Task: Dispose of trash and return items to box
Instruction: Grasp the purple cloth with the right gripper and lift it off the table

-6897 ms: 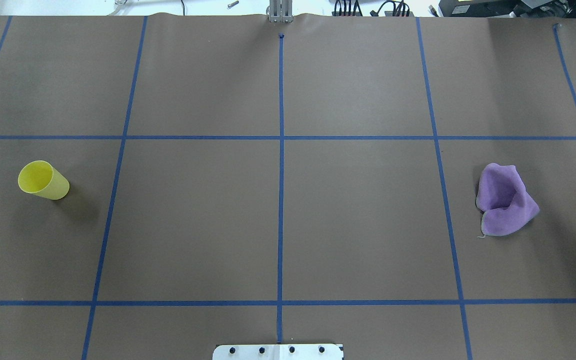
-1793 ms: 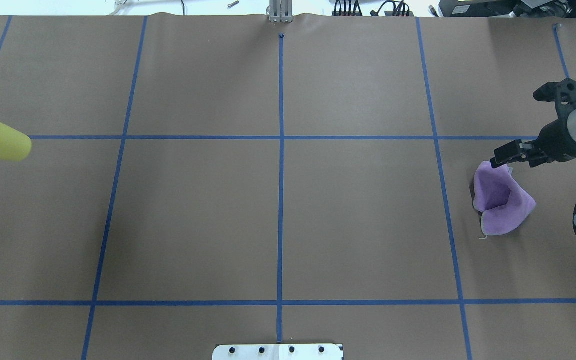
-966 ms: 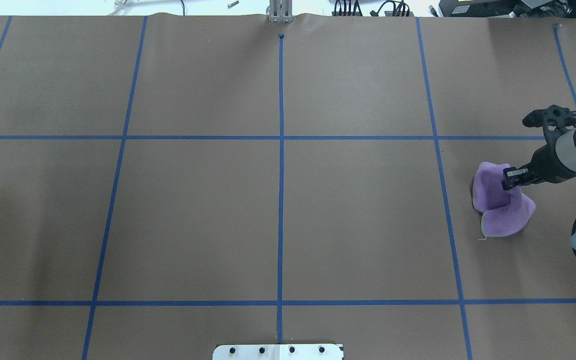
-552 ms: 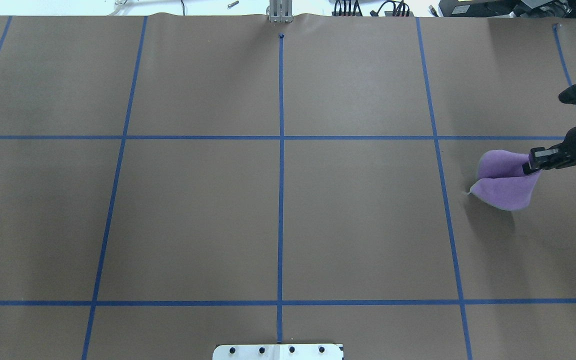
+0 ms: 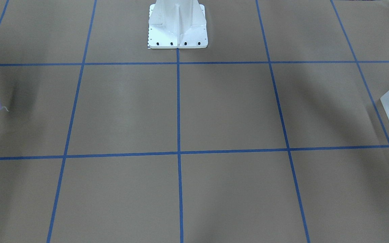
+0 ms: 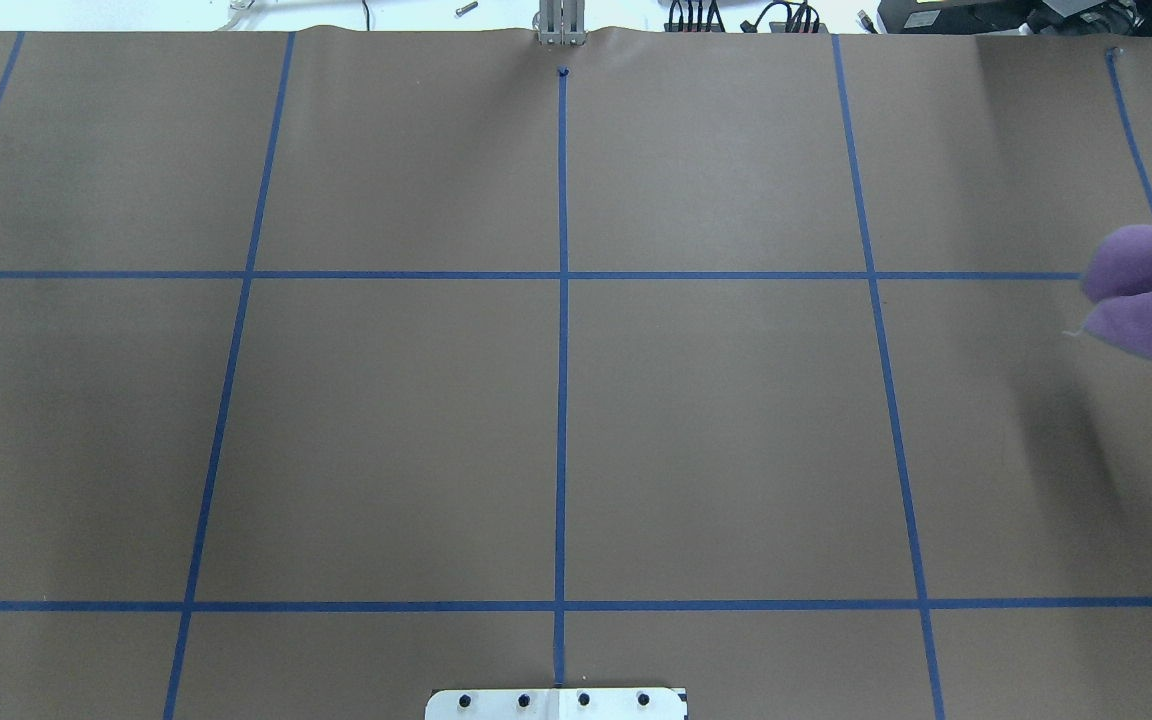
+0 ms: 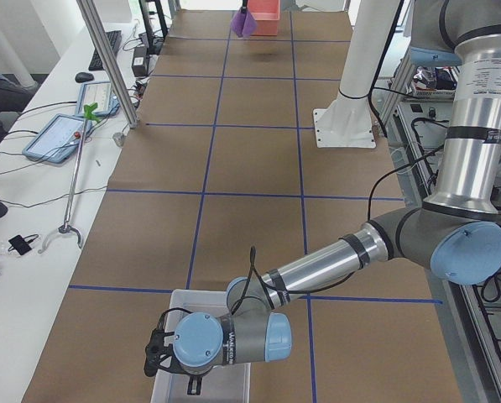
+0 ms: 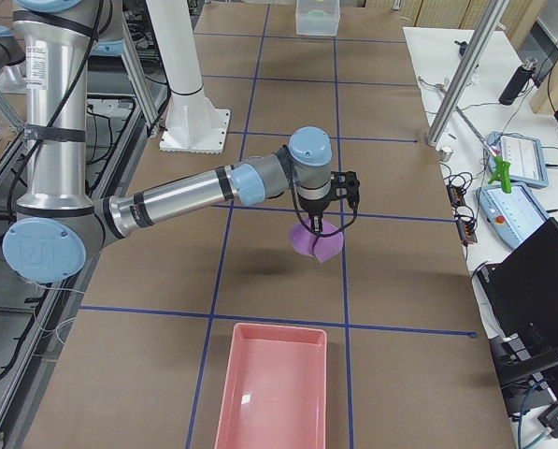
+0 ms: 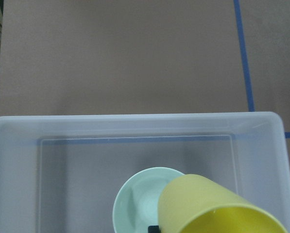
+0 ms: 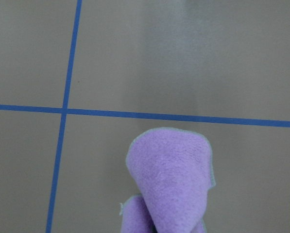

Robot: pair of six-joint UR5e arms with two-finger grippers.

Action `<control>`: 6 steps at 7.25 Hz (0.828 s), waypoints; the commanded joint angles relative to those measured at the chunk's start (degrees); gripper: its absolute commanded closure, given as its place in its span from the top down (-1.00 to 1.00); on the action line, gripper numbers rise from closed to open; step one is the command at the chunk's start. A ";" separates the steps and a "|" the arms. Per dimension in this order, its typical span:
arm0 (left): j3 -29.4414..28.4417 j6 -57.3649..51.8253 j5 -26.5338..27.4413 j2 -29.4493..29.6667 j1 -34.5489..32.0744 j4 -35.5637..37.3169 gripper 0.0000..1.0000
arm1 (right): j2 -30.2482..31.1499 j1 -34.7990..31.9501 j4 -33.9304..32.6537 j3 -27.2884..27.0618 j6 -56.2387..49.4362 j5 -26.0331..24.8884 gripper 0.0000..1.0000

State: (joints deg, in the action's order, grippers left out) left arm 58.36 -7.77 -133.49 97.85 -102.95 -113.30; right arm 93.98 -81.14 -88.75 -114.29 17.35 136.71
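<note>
Your right gripper [image 8: 316, 227] pinches purple cloth [image 6: 1146, 290], hanging above table [image 6: 716, 430], well apart from pink tray [image 8: 274, 388]. Your left gripper [image 7: 160, 359] grips yellow cup [image 9: 217, 208] over box [image 9: 135, 124]; mint bowl [image 9: 135, 206] inside, apart from far wall.

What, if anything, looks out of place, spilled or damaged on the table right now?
Nothing stands out. The purple cloth hangs crumpled from the right gripper, clear of the table. The yellow cup is tilted over the translucent bin, where the mint-green bowl sits upright. No spill or damage shows.
</note>
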 commanded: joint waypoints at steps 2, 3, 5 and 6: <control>-7.81 11.09 2.62 3.31 -0.23 -0.78 -1.00 | 0.24 -5.77 -6.79 -2.08 -7.24 -0.83 -1.00; -8.60 11.98 2.53 2.96 -0.23 -0.78 -1.00 | 1.63 -7.52 -6.96 -1.99 -10.20 -0.74 -1.00; -10.36 12.16 2.53 2.52 -0.14 -0.78 -1.00 | 4.45 -10.78 -7.05 -1.73 -14.43 -0.66 -1.00; -10.98 12.25 2.44 2.00 -0.14 -0.78 -1.00 | 6.11 -12.97 -7.14 -1.29 -17.49 -0.74 -1.00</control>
State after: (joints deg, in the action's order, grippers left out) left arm 48.28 4.30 -130.98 100.36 -103.11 -114.08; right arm 98.09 -91.53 -95.79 -115.98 3.27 136.00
